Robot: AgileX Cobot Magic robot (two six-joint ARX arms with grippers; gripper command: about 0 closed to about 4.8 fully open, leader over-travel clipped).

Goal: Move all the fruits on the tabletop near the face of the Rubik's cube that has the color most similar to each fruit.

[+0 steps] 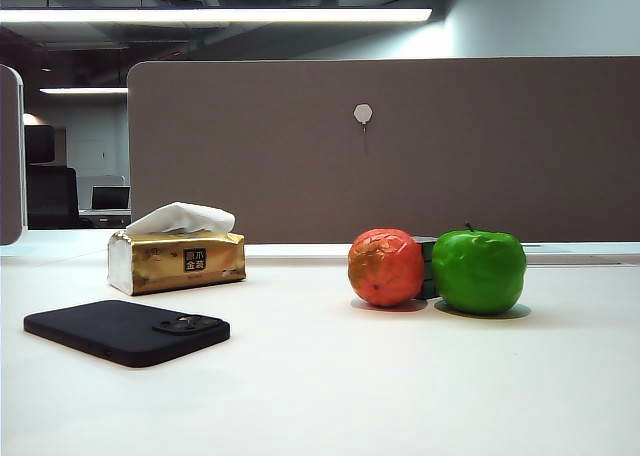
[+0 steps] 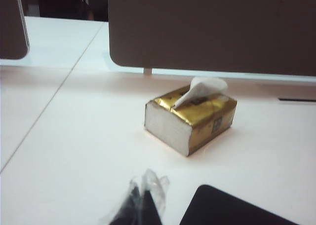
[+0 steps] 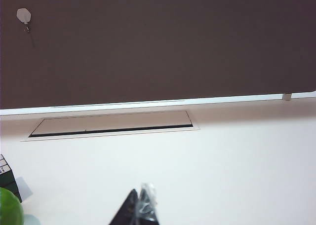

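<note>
Left gripper (image 2: 143, 195): well above the tabletop (image 1: 400, 396), near the black phone (image 1: 128, 331) and short of the gold tissue box (image 1: 177, 260); only the plastic-wrapped fingertips show in its wrist view, drawn close together, nothing between them
Right gripper (image 3: 140, 207): over bare desk beside the green apple (image 1: 479, 270), facing the partition (image 1: 400, 146) and a cable hatch (image 3: 111, 123); tips look pressed together, empty
Fruit positions: orange-red fruit (image 1: 386, 267) and apple sit side by side, the Rubik's cube (image 1: 427, 266) wedged between and mostly hidden; appears to touch both
Progress, judged: both fruits already flank the cube; which face meets which fruit cannot be read, only a dark green sliver shows in the exterior view
Risk 1: round fruits roll on the smooth desk; a nudge from either arm would send one off its spot
Risk 2: cube is small and light-looking; a bump to a fruit could turn it and spoil the colour match
Risk 3: glossy apple skin may slip between film-covered tips
Textures: orange-red fruit crinkled, matte with highlights; apple waxy, dark stem; tissue box foil, white tissue peaked on top; phone matte slab; desk plain white
</note>
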